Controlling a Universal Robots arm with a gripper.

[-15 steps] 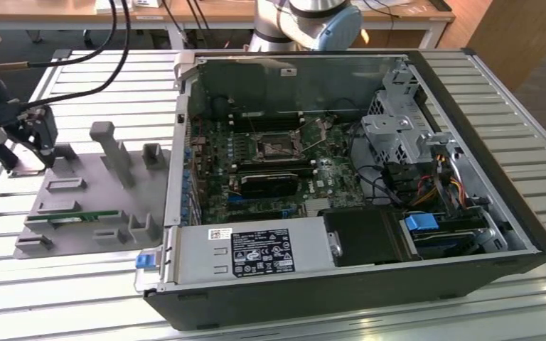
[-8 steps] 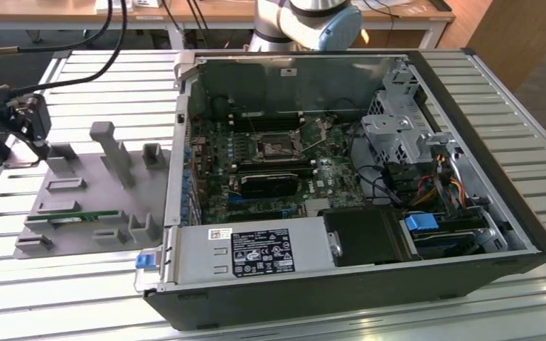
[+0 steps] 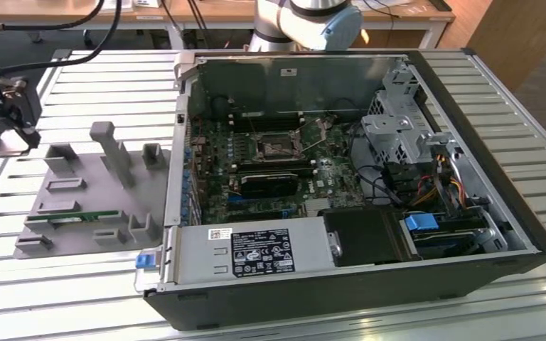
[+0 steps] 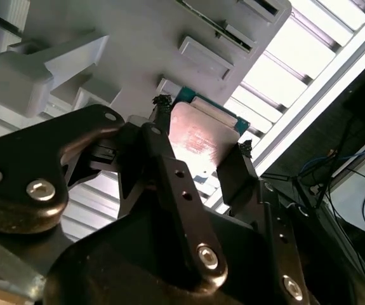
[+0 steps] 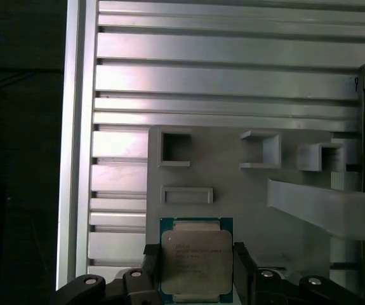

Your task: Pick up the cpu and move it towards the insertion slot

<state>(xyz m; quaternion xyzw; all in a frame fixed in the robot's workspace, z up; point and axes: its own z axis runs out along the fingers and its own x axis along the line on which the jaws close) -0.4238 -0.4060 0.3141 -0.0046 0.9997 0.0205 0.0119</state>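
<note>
The gripper (image 4: 203, 127) is clamped on the cpu (image 5: 196, 254), held near the tray (image 3: 83, 206) edge, so the pickup looks done, while the slot (image 3: 278, 148) inside the case (image 3: 368, 291) lies well apart, unreached.

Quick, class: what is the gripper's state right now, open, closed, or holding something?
Gripper: closed on the cpu, gripping it by two opposite edges.
</note>
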